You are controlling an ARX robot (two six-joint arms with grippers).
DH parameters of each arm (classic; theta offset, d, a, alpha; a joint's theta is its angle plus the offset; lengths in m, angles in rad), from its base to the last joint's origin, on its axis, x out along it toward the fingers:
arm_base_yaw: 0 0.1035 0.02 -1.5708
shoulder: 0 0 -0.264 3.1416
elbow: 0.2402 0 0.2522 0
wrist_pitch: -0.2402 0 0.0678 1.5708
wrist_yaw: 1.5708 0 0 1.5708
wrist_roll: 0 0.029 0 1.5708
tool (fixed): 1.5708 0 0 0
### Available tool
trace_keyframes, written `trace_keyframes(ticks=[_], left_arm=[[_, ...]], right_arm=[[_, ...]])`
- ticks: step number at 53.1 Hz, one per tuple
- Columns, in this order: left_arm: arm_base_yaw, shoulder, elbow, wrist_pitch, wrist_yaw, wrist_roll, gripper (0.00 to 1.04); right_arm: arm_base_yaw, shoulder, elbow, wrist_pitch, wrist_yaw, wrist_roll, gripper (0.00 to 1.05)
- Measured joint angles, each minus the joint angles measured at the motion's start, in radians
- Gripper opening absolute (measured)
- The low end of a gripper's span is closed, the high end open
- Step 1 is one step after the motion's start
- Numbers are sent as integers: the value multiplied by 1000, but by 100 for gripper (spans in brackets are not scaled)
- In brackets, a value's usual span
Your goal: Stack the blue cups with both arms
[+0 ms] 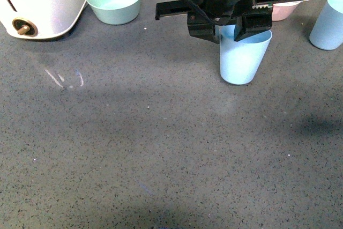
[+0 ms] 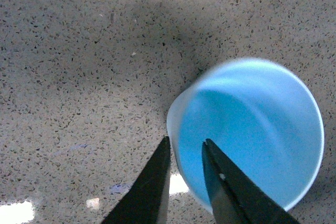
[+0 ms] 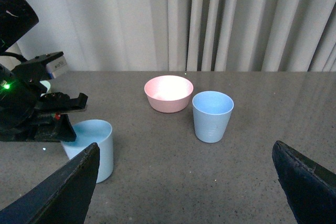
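Note:
My left gripper [image 1: 231, 29] is partly open around the rim of a light-blue cup [image 1: 244, 57] at the middle back of the table. In the left wrist view one finger sits inside the cup [image 2: 252, 135] and the other outside its wall, with the rim loose between them. I cannot tell whether the cup's base rests on the table. The second blue cup [image 1: 328, 22] stands upright at the far right. My right gripper [image 3: 186, 148] is open and empty, and this cup [image 3: 212, 115] stands well ahead of it. The first cup [image 3: 92, 148] shows beside one finger.
A mint-green bowl [image 1: 114, 1] and a white appliance [image 1: 43, 1] stand at the back left. A pink bowl [image 1: 284, 8] sits behind the left arm, close to the second cup, pink bowl [image 3: 169, 93]. Curtains hang beyond the grey speckled table [image 1: 134, 148].

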Motion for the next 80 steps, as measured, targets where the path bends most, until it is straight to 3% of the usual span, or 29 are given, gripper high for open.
trace_keyframes(ticks=[20,30,35,45,47,51,55,58,63,71,80], left_arm=[[3,-44,-76,57,18,-2,97],[32,-185,-207,138,35,-7,96],[62,-272,-276,196,-6,5,96],[180,-447,-475,406,-8,35,96],[196,-472,-527,487,-69,80,94],[261,-563,-761,920,-304,253,80],[340,-670,-949,1163,-309,378,69],[472,-868,-1171,1314,-221,471,55],[560,-1062,-1351,1350,-186,517,37],[599,-1169,-1518,1355,-114,545,3],[632,-1284,-1596,1342,-80,551,2]], right_arm=[[0,0,0,0,0,0,96],[0,0,0,0,0,0,96],[0,0,0,0,0,0,96],[0,0,0,0,0,0,96],[0,0,0,0,0,0,96],[0,0,0,0,-1,0,96],[0,0,0,0,0,0,96],[0,0,0,0,0,0,96],[0,0,0,0,-1,0,96],[0,0,0,0,-3,0,96],[0,0,0,0,0,0,96]])
